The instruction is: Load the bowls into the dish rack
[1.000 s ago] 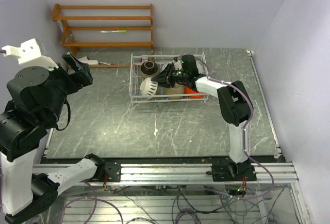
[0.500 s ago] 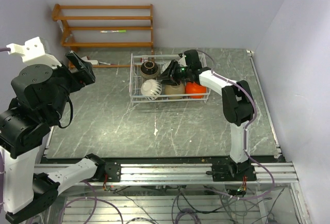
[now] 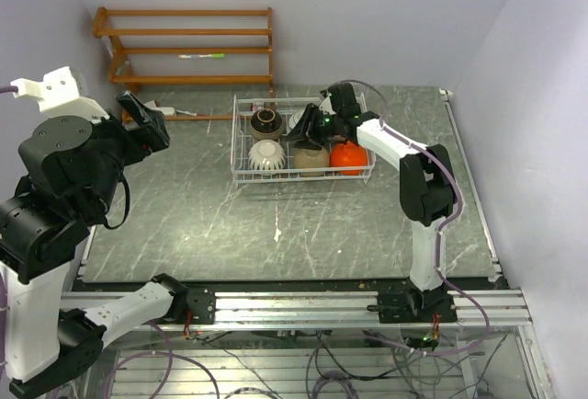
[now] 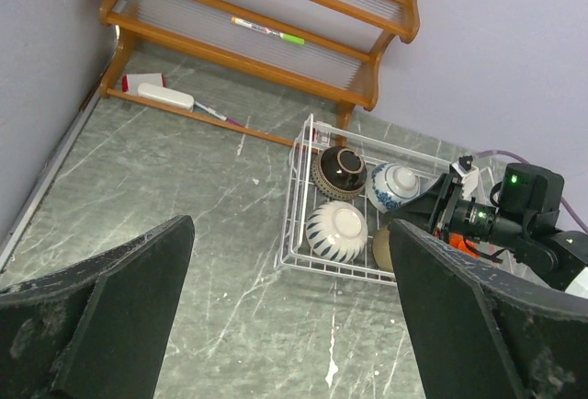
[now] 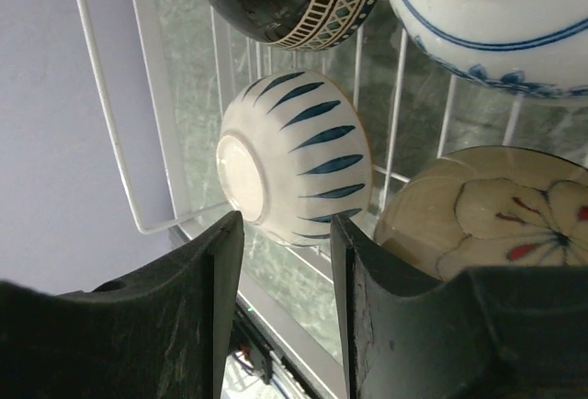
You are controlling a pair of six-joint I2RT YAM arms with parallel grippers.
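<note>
Withdrawn from the striped bowl, now resting foot-up in the dish rack near the worktop's far edge, the right hand hovers spread and empty, its release evidently complete.

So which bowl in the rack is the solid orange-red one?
The orange-red bowl at the near row's right end, beside the cream bowl; the others are patterned, dark or pale.
</note>
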